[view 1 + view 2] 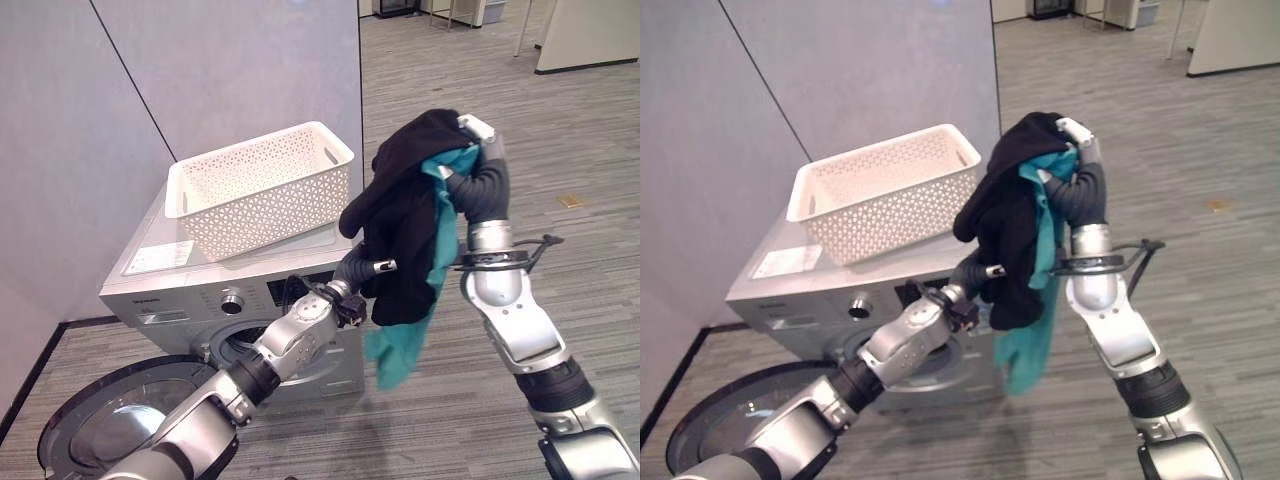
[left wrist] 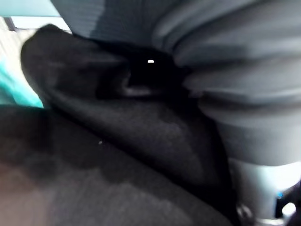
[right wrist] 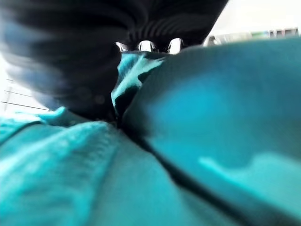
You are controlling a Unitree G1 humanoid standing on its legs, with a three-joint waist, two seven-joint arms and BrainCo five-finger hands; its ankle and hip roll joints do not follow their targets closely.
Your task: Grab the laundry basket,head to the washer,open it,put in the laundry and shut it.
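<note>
Above the open washer (image 1: 230, 300), our right hand (image 1: 480, 135) clutches the laundry (image 1: 405, 230) high, our left hand (image 1: 352, 272) at its side, a fingertip showing but the fingers' pose unreadable; the dangling teal end could miss the drum.

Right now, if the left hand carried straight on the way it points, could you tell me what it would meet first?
Most likely the black garment. The left hand is at the side of the hanging bundle, which the right hand holds up together with the teal garment. A fingertip of the left hand shows in front of the cloth, but depth is unclear.
</note>
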